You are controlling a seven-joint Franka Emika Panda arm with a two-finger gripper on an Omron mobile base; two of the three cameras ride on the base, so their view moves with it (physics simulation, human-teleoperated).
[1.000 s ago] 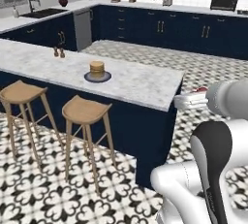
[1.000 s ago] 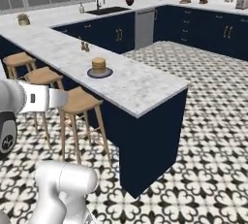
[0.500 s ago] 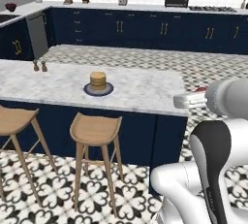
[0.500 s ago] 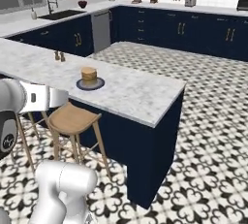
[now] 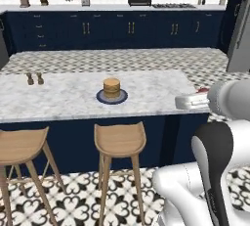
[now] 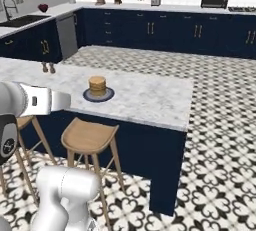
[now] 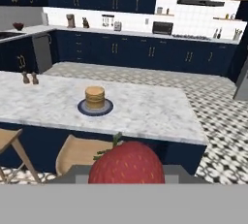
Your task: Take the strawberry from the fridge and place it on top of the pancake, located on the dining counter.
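Carrying the strawberry (image 7: 125, 163) toward the dining counter (image 7: 145, 111), the gripper (image 7: 125, 174) is clamping the fruit between its jaws, which is why the berry is looming large at 6 o'clock in the hand view. The hand is pointing level at the counter, so the pancake (image 7: 95, 97) is sitting on its plate (image 7: 95, 107) at roughly 11 o'clock from the berry, well apart from it. In the left base view the pancake (image 5: 111, 87) is lying at 9 o'clock from the gripper (image 5: 195, 101). Stools (image 5: 120, 140) are lining the near counter edge, so judging by this, the reach is needing to pass above them.
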